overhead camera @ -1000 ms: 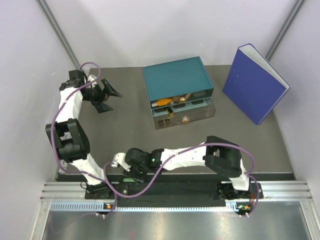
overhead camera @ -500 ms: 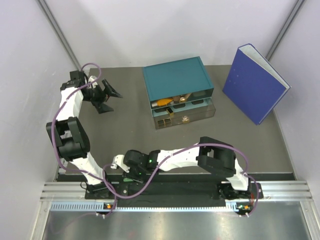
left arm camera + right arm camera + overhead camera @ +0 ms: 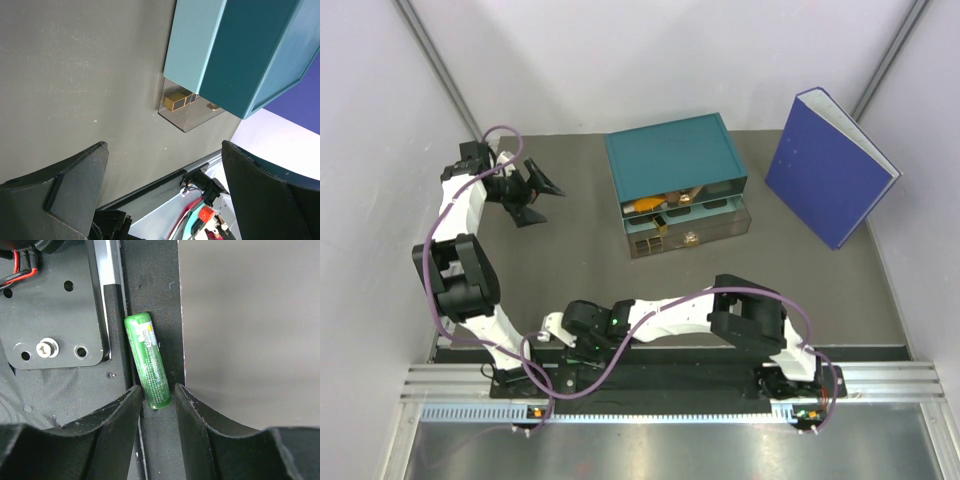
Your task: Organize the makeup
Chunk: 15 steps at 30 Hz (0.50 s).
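right tool (image 3: 157, 390) | slightly parted, gripping nothing, straddling near end of green tube (image 3: 147, 357) | tube's long axis runs straight ahead along black base rail (image 3: 150, 275)

A teal box (image 3: 670, 160) sat at the middle of the grey tabletop (image 3: 570, 250), with clear drawers (image 3: 692, 226) sticking out of its near side. A blue binder (image 3: 830, 165) stood upright to its right, well apart.

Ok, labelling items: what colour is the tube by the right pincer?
The tube is green; best in the right wrist view.
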Each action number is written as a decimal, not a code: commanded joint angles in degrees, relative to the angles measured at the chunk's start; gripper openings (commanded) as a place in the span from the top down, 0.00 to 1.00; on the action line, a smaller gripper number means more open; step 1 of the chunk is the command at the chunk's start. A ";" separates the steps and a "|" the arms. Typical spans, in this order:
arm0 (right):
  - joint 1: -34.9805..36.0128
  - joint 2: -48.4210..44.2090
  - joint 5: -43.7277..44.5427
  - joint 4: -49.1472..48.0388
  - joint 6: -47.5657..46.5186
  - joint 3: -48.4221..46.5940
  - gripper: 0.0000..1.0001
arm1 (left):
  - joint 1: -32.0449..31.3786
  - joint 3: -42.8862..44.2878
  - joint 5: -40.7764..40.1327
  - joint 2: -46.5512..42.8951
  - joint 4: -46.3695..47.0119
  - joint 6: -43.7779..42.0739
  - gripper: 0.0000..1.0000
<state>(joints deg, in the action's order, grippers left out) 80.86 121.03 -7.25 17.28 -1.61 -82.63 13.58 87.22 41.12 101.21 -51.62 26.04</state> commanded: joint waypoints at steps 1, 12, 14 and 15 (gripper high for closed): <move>1.41 4.12 -4.09 -1.37 -0.33 -0.69 0.87 | 0.21 0.85 0.80 -0.40 -0.24 -0.82 0.01; 0.53 -2.28 -6.20 2.94 -1.56 4.23 1.00 | 0.21 0.06 0.80 -0.31 0.11 -1.43 0.01; 0.35 -5.09 -5.94 3.64 -1.56 5.55 1.00 | 0.22 -0.38 1.06 -0.31 0.55 -1.08 0.01; 0.35 -5.89 -5.85 4.25 -1.56 5.81 1.00 | 0.30 -0.47 1.15 -0.22 0.72 -0.91 0.01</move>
<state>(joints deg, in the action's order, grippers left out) 80.55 119.09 -8.40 15.59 -2.96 -80.18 13.58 87.22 41.15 101.21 -51.59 25.52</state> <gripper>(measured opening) 0.455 0.991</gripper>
